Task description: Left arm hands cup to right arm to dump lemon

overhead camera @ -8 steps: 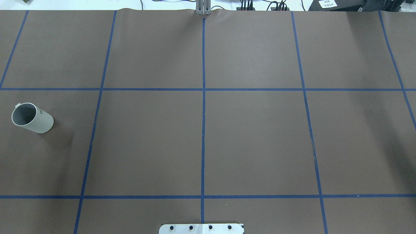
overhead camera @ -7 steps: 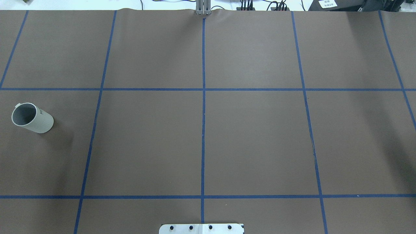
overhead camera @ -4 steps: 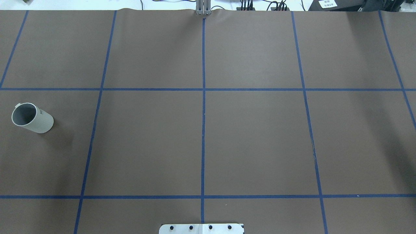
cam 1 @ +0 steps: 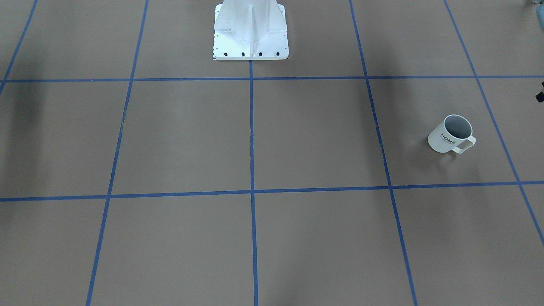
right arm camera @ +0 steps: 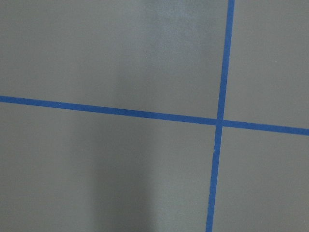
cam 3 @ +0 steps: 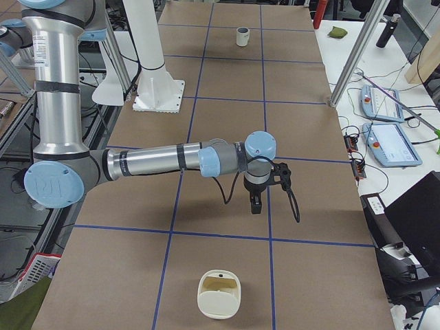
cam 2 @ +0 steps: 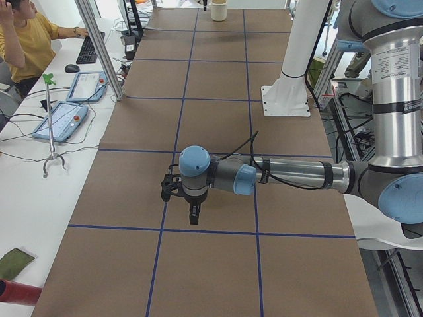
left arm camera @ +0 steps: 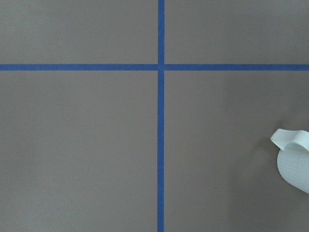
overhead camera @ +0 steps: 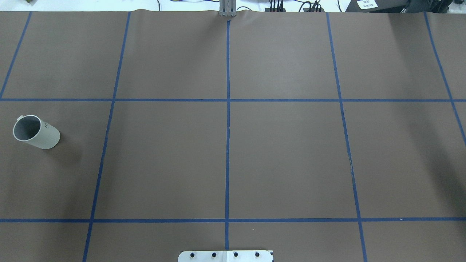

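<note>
Brown paper covers the worktop [overhead camera: 284, 160], marked into large squares by blue tape [overhead camera: 227, 145], and a white pedestal [cam 1: 250, 29] stands at the middle of the robot's edge. On the robot's left part of it the cup [cam 1: 451, 134] stands upright inside one square, clear of the tape lines. Its grey inside is open to the cameras, and its black "HOME" lettering is turned toward the far, operators' side, its squared handle toward the far left corner. The left arm [cam 2: 291, 173] is stretched level over the worktop, and the left hand [cam 2: 193, 218] hangs from its wrist pointing straight down above the paper. It shows only in a side view, so I cannot tell whether it is apart or together. The right arm [cam 3: 151, 161] is stretched out the same way on the right side. The right hand [cam 3: 256, 206] also points down, well apart from the cup, and its state cannot be told either. Near the right end of the worktop sits a cream container [cam 3: 220, 294]. At a white desk [cam 2: 20, 188] on the far side sits a person in a yellow shirt [cam 2: 23, 39].
</note>
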Robot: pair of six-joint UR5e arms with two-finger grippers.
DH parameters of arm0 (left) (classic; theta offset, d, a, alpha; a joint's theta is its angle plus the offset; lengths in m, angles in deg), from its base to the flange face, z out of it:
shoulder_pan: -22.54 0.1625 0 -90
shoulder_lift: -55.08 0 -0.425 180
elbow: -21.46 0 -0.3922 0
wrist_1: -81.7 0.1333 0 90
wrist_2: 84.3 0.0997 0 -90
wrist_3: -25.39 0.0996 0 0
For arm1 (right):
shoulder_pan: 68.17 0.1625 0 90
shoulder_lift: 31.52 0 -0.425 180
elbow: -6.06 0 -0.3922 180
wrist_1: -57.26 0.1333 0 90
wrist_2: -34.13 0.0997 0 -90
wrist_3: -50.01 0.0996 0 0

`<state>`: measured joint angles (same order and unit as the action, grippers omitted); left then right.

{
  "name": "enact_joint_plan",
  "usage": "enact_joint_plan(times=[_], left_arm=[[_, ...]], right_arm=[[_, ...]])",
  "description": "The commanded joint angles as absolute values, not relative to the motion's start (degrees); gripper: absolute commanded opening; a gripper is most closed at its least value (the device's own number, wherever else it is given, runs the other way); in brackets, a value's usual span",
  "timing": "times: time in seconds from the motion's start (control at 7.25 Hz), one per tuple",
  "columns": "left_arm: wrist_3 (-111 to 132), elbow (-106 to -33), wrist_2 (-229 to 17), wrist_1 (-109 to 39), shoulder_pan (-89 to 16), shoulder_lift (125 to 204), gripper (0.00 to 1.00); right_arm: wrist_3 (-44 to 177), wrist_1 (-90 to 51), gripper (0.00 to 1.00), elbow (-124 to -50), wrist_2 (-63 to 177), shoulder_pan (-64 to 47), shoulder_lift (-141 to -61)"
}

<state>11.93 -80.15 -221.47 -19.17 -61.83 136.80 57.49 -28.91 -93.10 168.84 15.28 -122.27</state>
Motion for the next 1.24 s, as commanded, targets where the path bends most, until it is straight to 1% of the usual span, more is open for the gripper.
enact_joint_plan(times=[0.0, 0.41, 0.69, 0.83, 1.1], left_arm=[[-3.96, -81.88, -222.21, -30.14, -55.12, 137.53, 1.00], [-11.13, -79.71, -221.67, -29.83, -50.17, 140.41, 1.00], [-18.89, -73.32, -221.59, -29.83, -46.64, 145.41, 0.99], [-18.56, -71.19, -220.54, -30.10, -46.28, 145.52, 0.98], [-18.64, -71.70, -219.39, -30.27, -44.26, 144.82, 0.98]], right_arm=[[57.92, -25.89, 1.00, -92.99, 169.22, 14.46, -122.31], [57.84, -25.10, 1.00, -93.08, 169.30, 11.92, -121.96], [59.67, -23.07, 1.00, -93.08, 169.48, 10.24, -122.14], [59.68, -23.16, 1.00, -92.99, 169.39, 9.89, -122.14], [59.77, -23.16, 1.00, -93.08, 169.39, 9.18, -122.14]])
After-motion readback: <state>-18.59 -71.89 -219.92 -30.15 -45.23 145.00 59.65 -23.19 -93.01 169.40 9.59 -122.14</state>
